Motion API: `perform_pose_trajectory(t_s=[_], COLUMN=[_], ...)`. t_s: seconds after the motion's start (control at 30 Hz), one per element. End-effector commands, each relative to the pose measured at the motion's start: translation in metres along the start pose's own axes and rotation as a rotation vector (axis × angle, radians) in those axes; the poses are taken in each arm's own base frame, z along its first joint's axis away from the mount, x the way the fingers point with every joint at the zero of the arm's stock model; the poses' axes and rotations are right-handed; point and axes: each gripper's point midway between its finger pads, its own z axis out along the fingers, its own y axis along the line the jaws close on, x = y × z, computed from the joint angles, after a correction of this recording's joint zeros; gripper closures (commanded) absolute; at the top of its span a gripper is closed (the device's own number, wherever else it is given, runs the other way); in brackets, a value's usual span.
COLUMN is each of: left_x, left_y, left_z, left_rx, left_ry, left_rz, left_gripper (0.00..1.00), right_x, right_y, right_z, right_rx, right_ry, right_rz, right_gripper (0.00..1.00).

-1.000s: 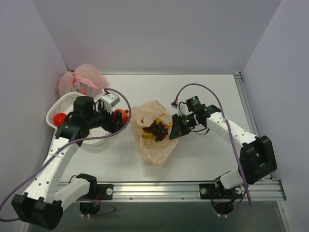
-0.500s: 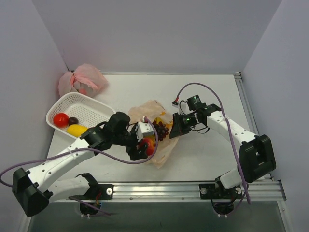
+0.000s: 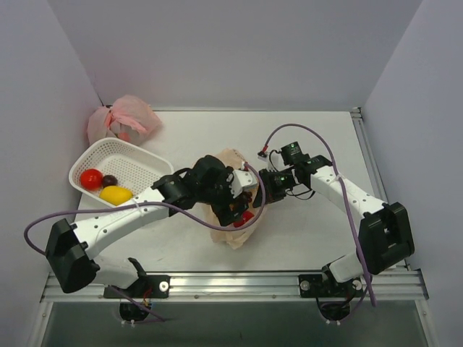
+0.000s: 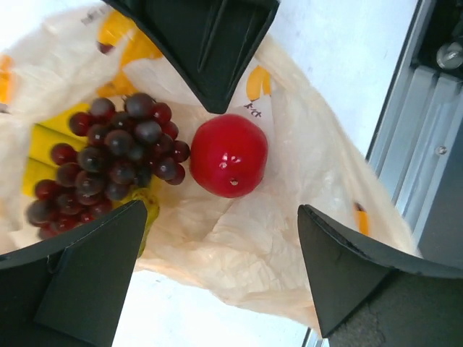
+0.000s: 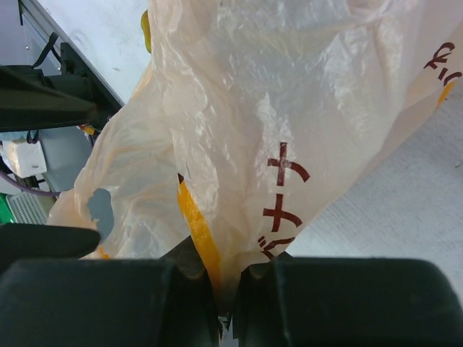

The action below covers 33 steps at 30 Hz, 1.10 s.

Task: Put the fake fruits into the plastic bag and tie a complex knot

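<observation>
The plastic bag (image 3: 233,233) lies mid-table with its mouth held open. In the left wrist view a glossy red fruit (image 4: 229,155) rests inside the bag (image 4: 253,246), beside a dark purple grape bunch (image 4: 116,155) and a yellow piece (image 4: 43,144). My left gripper (image 4: 222,210) hangs open just above them, and nothing is between its fingers. From above, the left gripper (image 3: 242,210) covers most of the bag, and only a bit of the red fruit (image 3: 247,215) shows. My right gripper (image 5: 230,289) is shut on the bag's rim (image 5: 275,108) and lifts it at the bag's right side (image 3: 264,194).
A white mesh basket (image 3: 145,155) at the left holds a red fruit (image 3: 90,178), a small dark one (image 3: 109,180) and a yellow one (image 3: 116,194). A pink tied bag (image 3: 123,119) sits in the back-left corner. The metal rail (image 3: 239,285) runs along the near edge.
My left arm swung from the basket over to the bag with a red fruit, then opened. The fruit now lies inside the bag. The right arm has not moved.
</observation>
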Motion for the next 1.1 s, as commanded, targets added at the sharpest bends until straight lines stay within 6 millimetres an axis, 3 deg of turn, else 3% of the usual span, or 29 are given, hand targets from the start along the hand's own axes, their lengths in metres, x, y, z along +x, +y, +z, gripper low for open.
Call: perform_pose_trajectory(t_s=[0.0, 0.1, 0.13, 0.17, 0.27, 0.4, 0.5, 0.57, 0.63, 0.73, 0.8, 0.93, 1.07], left_x=[-0.043, -0.054, -0.051, -0.053, -0.029, 0.029, 0.075, 0.103, 0.141, 0.191, 0.203, 0.218, 0.243], left_y=[-0.002, -0.006, 0.016, 0.019, 0.054, 0.107, 0.144, 0.165, 0.189, 0.22, 0.238, 0.277, 0.309], left_z=[-0.049, -0.095, -0.113, -0.135, -0.176, -0.211, -0.227, -0.226, -0.242, -0.244, -0.261, -0.273, -0.262], left_rx=[-0.021, 0.037, -0.02, -0.055, -0.24, -0.558, -0.72, -0.761, -0.872, -0.909, -0.958, -1.017, -1.023], left_ry=[-0.138, -0.256, -0.293, -0.344, -0.346, -0.238, -0.154, -0.066, 0.033, 0.18, 0.15, 0.153, 0.207], left_rz=[0.054, -0.039, -0.094, -0.101, -0.208, -0.416, -0.557, -0.629, -0.727, -0.886, -0.947, -0.987, -1.026], left_gripper=[0.03, 0.03, 0.02, 0.03, 0.03, 0.05, 0.05, 0.07, 0.06, 0.06, 0.06, 0.11, 0.1], right_x=[0.0, 0.0, 0.0, 0.0, 0.001, 0.0, 0.002, 0.001, 0.002, 0.003, 0.005, 0.006, 0.006], right_y=[0.014, 0.013, 0.013, 0.013, 0.012, 0.009, 0.009, 0.008, 0.008, 0.006, 0.006, 0.006, 0.005], right_z=[-0.011, -0.012, -0.013, -0.013, -0.012, -0.01, -0.008, -0.007, -0.007, -0.008, -0.008, -0.007, -0.006], right_rx=[-0.034, -0.029, -0.027, -0.026, -0.023, -0.02, -0.021, -0.022, -0.021, -0.018, -0.018, -0.021, -0.023], right_ry=[-0.008, -0.009, -0.011, -0.013, -0.007, 0.003, 0.013, 0.013, 0.014, 0.011, 0.014, 0.019, 0.02], right_rz=[-0.019, -0.019, -0.023, -0.025, -0.028, -0.023, -0.021, -0.018, -0.023, -0.028, -0.033, -0.029, -0.024], right_gripper=[0.99, 1.0, 1.0, 1.0, 1.0, 1.0, 1.0, 1.0, 1.0, 1.0, 1.0, 1.0, 1.0])
